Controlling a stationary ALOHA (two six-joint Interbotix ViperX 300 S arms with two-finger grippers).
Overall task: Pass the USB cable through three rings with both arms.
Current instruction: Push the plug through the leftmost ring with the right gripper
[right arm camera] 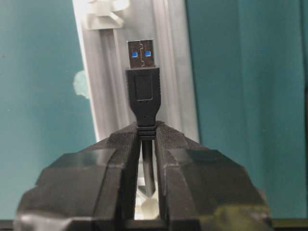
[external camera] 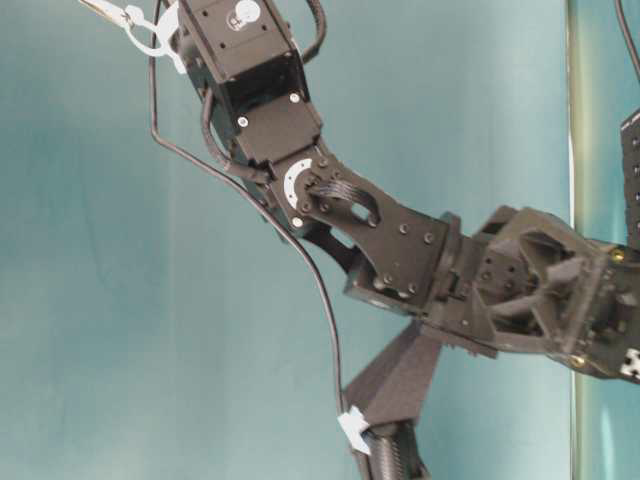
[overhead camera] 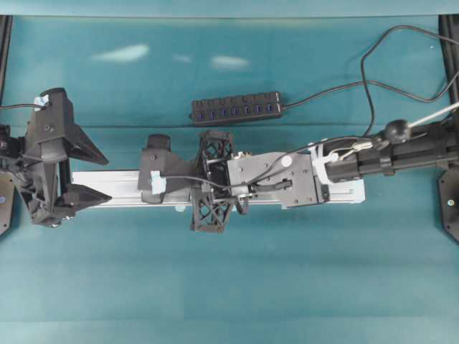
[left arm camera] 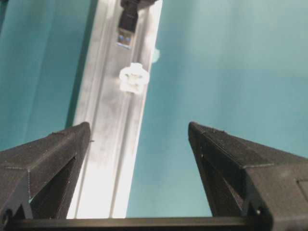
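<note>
overhead view, left to right: the left gripper [overhead camera: 79, 172] is hanging over the nine o'clock end of the rail [overhead camera: 107, 188], its two pointed, matte black fingers spread wide with nothing between them. the rail is a long bar of brushed silver aluminium with lengthwise grooves, lying flat on a smooth teal table [overhead camera: 229, 287]. at centre, the right gripper [overhead camera: 154, 188] is reaching along the rail towards nine o'clock, its lattice-framed wrist sitting just behind it. at twelve o'clock from the wrist, a black multi-port hub bar [overhead camera: 237, 109] with blue sockets is lying on the cloth-like surface, its own lead curling away towards two o'clock.

left wrist view: one white plastic ring [left arm camera: 132, 78], knobbly and rounded, is standing on the rail at twelve o'clock from the open jaws.

right wrist view: the right gripper's ridged fingers [right arm camera: 113, 159] are pressed together, pinching the usb cable [right arm camera: 143, 103] just behind its moulded rectangular plug; the metal tip with blue inserts is pointing to twelve o'clock, above the rail, with the same white ring [right arm camera: 103, 12] at eleven o'clock from it.
</note>
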